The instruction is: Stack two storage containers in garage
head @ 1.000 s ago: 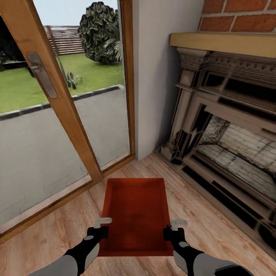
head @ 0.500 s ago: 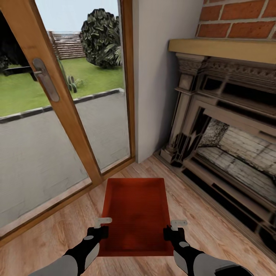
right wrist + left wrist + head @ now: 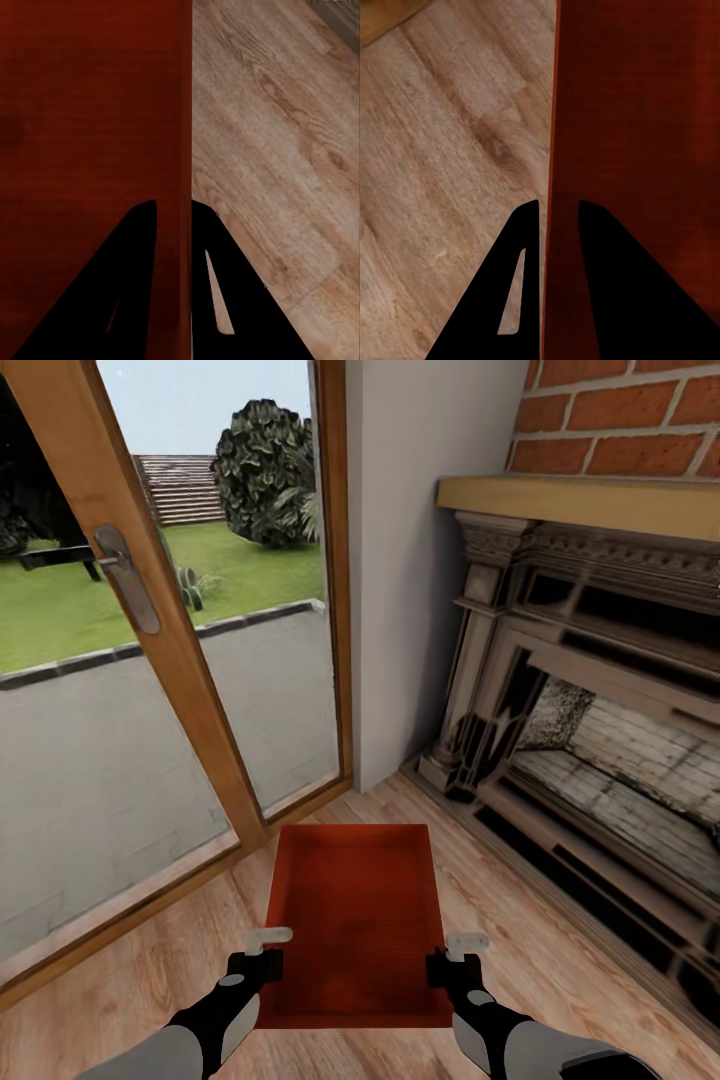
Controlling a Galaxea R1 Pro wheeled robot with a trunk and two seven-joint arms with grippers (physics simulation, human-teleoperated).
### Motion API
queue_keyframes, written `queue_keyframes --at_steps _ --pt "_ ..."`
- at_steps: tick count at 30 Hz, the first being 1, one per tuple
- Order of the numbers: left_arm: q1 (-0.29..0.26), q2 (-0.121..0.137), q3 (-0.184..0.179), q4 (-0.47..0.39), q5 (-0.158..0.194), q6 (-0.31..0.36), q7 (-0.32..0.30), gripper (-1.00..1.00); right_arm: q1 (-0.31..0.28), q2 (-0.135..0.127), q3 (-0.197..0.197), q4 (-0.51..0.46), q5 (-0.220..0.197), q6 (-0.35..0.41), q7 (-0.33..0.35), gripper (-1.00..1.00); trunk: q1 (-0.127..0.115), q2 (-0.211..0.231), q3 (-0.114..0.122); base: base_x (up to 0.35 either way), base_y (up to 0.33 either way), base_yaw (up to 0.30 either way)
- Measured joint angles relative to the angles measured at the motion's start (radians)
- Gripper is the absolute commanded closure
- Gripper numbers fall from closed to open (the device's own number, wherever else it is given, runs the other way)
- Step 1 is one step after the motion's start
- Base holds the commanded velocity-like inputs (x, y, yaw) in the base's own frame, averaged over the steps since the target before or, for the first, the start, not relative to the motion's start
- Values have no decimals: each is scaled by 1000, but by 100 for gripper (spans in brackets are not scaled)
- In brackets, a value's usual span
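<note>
One red-orange storage container (image 3: 355, 920), open-topped, hangs between my arms above the living room's wood-plank floor. My left gripper (image 3: 262, 958) is shut on its left wall, the wall (image 3: 552, 187) running between the two black fingers (image 3: 514, 285). On the opposite side my right gripper (image 3: 447, 964) is shut on the right wall (image 3: 180, 150), one finger inside the bin and one outside. The brick fireplace (image 3: 600, 690) stands to the right.
A glass door with a wooden frame (image 3: 175, 640) and metal handle (image 3: 128, 580) is ahead on the left, with lawn and paving outside. A white wall section (image 3: 425, 560) separates it from the fireplace. Wood floor (image 3: 120, 980) extends on both sides of the bin.
The whole view has tilted slightly upward, showing more brick and sky. The container and both grippers keep the same place in the picture.
</note>
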Motion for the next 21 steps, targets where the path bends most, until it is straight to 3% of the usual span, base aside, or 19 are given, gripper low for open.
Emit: queue_keyframes --at_steps 21 --pt "0 0 1 0 0 -1 0 100 0 0 1 0 0 0 0 100 0 0 34 0 0 0"
